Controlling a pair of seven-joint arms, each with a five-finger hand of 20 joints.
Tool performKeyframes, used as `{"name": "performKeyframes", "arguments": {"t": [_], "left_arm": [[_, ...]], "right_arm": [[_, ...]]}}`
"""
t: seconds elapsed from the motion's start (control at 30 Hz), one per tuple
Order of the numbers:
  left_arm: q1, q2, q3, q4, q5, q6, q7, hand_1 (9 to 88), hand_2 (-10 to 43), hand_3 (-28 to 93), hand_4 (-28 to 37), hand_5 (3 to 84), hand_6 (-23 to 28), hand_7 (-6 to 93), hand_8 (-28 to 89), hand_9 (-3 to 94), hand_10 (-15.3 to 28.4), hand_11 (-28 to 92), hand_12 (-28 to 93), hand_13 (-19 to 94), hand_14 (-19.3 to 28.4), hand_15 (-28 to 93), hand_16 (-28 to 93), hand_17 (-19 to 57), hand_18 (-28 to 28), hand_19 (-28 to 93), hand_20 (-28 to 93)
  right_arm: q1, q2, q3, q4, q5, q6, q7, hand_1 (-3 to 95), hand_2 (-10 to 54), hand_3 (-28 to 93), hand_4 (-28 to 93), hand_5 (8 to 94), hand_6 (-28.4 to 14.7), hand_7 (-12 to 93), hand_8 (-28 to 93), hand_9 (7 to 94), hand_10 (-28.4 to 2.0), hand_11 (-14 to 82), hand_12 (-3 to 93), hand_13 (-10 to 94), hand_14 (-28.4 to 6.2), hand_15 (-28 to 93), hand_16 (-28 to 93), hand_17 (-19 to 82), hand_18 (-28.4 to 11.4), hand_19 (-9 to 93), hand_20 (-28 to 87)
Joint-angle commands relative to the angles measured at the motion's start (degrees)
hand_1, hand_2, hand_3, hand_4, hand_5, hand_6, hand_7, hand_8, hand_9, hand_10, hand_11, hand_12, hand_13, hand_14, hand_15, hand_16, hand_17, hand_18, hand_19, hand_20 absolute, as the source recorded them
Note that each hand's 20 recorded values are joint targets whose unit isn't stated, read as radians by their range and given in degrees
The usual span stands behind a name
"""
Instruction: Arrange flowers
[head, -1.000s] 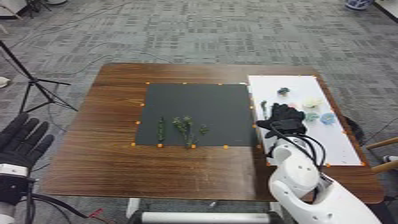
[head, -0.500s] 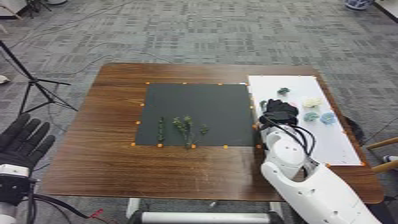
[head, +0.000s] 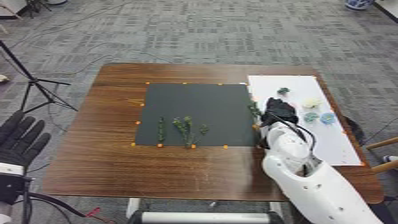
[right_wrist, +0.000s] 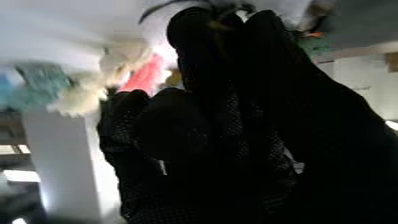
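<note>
At the seam between the dark mat (head: 191, 97) and the white mat (head: 289, 82) on the brown table (head: 133, 172), right hand (head: 279, 107) back up, arm reaching in from the near side. Leafy sprig (head: 254, 109) right beside its glove, on the side toward the dark mat; the hand had pinched it, fingers closed on it

Left hand (head: 21, 142) off the table's left side, open, fingers straight and slightly spread, nothing held

Dark mat, near half: slender green stem (head: 161, 131) upright to the viewer, branching sprig (head: 186, 131) to its right, small sprig (head: 203, 130) just beside that one on the right

White mat: dark green flower (head: 283, 91) toward the far end; cream flower (head: 311, 103) nearer and farther right; then pale teal flower (head: 311, 117) and blue flower (head: 328, 119) side by side, blue on the right. Right wrist view had a pink flower (right_wrist: 144, 76) as well, close to the glove, with cream blooms next to it

Orange markers (head: 226, 146) dotted the mats' edges; black tripod (head: 34, 80) stood on grey carpet (head: 178, 30) left of the table
</note>
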Motion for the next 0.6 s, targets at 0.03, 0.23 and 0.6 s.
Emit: {"name": "performKeyframes", "arguments": {"t": [0.03,0.23,0.6], "left_arm": [[0.9,-0.28,0.15,-0.23,-0.41,0.12,0.88,23.1,18.7,66,-28.3,37.7,8.1,9.0,-7,33.5,14.0,16,14,24,13.5,25,-1,-3.3,10.5,17,13],[0.3,-0.21,-0.15,-0.15,-0.18,0.41,0.15,23.2,18.8,66,-28.3,37.7,8.1,9.1,-7,33.4,13.9,16,14,24,13.5,25,-1,-3.3,10.5,17,13],[-2.5,1.13,1.31,0.77,0.39,1.28,-1.42,23.2,19.0,65,-28.3,37.6,8.1,9.0,-7,33.5,14.0,16,14,24,13.5,26,-1,-3.4,10.5,17,13]], "right_arm": [[-5.2,0.5,4.5,-9.2,9.7,8.6,0.2,58.4,-9.5,69,-23,80.3,-2.7,26,25,88.6,-10.5,17.9,45.8,84,-5.7,66,34,43,-28.4,91,40],[-5.9,0.0,3.2,-14.2,6.2,9.6,-0.5,58.2,-9.5,70,-23,80.0,-3.0,27,24,88.4,-10.9,18.6,45.3,84,-6.2,66,35,42,-28.4,91,40],[-4.8,-5.9,-2.4,-15.0,6.1,9.5,-3.0,57.9,-9.5,70,-22,79.6,-3.0,27,24,88.0,-10.9,19.3,45.3,84,-6.2,66,35,42,-28.4,91,39]]}}
